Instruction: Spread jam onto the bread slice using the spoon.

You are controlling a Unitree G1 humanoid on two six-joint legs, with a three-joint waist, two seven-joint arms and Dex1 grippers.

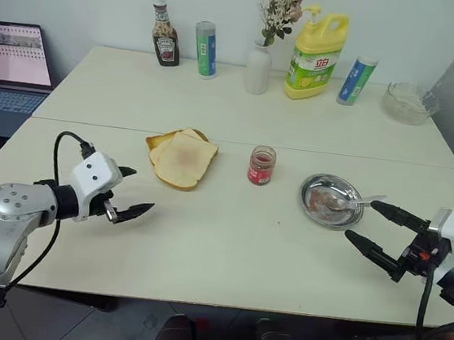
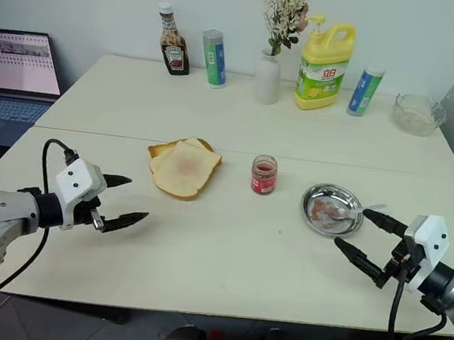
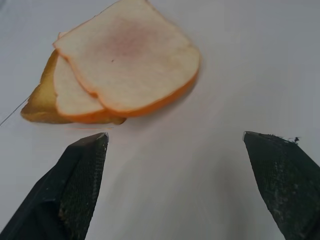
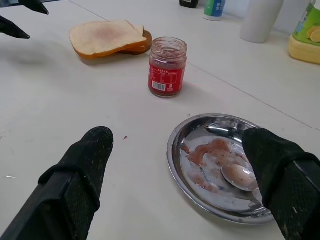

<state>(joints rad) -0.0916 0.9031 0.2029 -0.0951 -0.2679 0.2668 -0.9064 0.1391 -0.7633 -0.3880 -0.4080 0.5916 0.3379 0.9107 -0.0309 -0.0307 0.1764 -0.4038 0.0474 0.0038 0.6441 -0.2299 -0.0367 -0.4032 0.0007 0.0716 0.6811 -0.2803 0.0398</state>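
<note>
Right gripper [image 1: 373,223]: wide open, empty, near right.
Left gripper [image 1: 130,189]: wide open, empty.
Spoon [image 4: 239,176]: thin, slippery; grab its handle.

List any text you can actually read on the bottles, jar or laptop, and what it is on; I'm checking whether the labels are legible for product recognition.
Nothing reads with certainty.
Yellow detergent bottle: large characters on its green label, too blurred to quote.
Ketchup bottle: label unreadable.
Two blue-green tubes: print too small.
Jam jar: red label with a barcode and fine print, unreadable.
Laptop: screen content too small.
</note>
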